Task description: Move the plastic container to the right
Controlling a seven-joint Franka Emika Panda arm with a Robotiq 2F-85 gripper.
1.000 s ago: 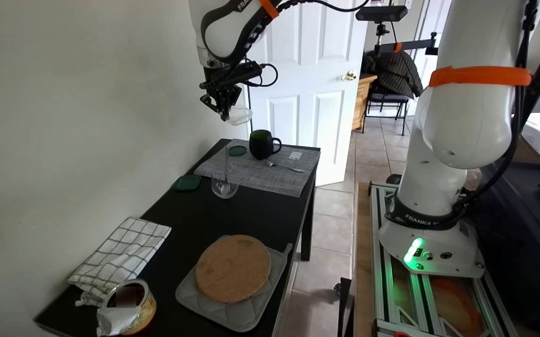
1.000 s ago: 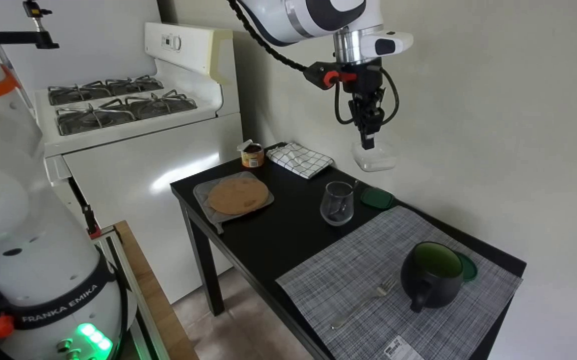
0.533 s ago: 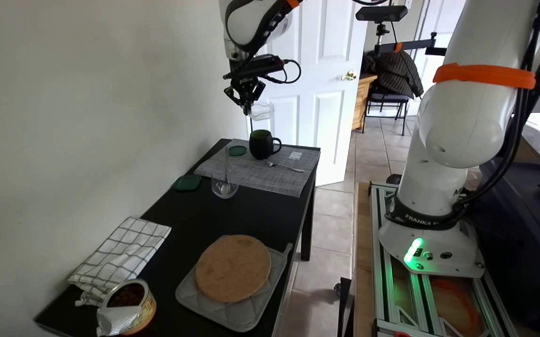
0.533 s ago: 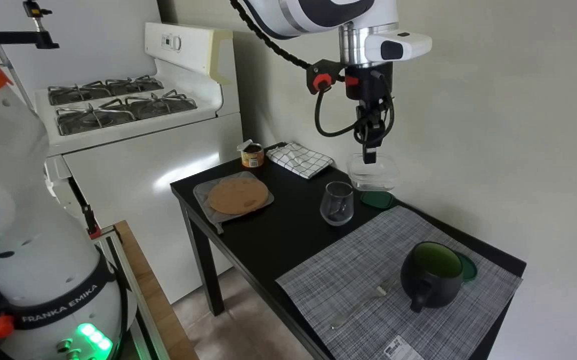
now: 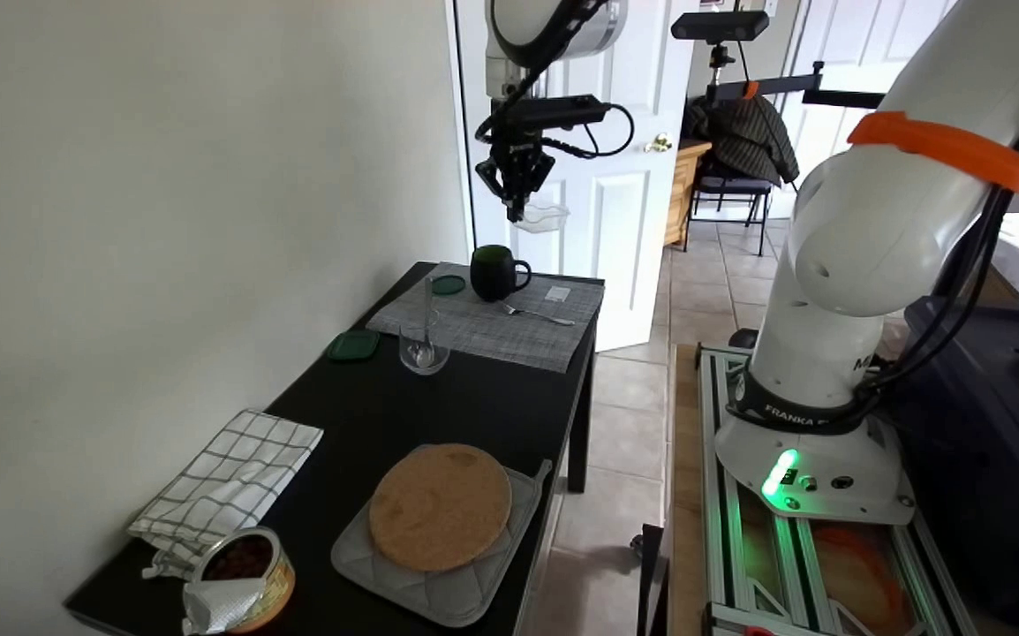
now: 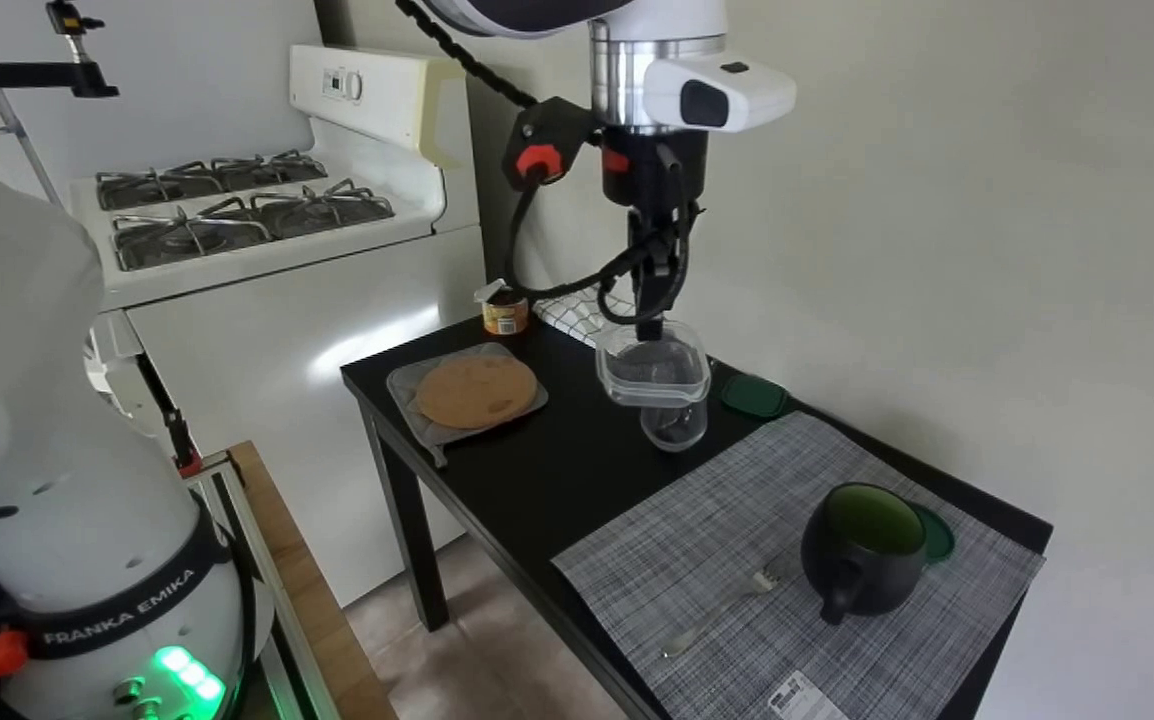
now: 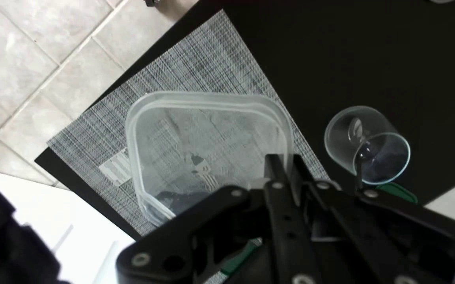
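One wall of the clear plastic container [image 7: 213, 138] is pinched in your gripper [image 7: 287, 167]; you hold it in mid-air, above the gray placemat [image 6: 717, 520].

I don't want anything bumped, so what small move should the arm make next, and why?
Probably shift slightly sideways, clear of the fork, before lowering: the gripper holds the plastic container aloft, and the wrist view shows that fork through it.
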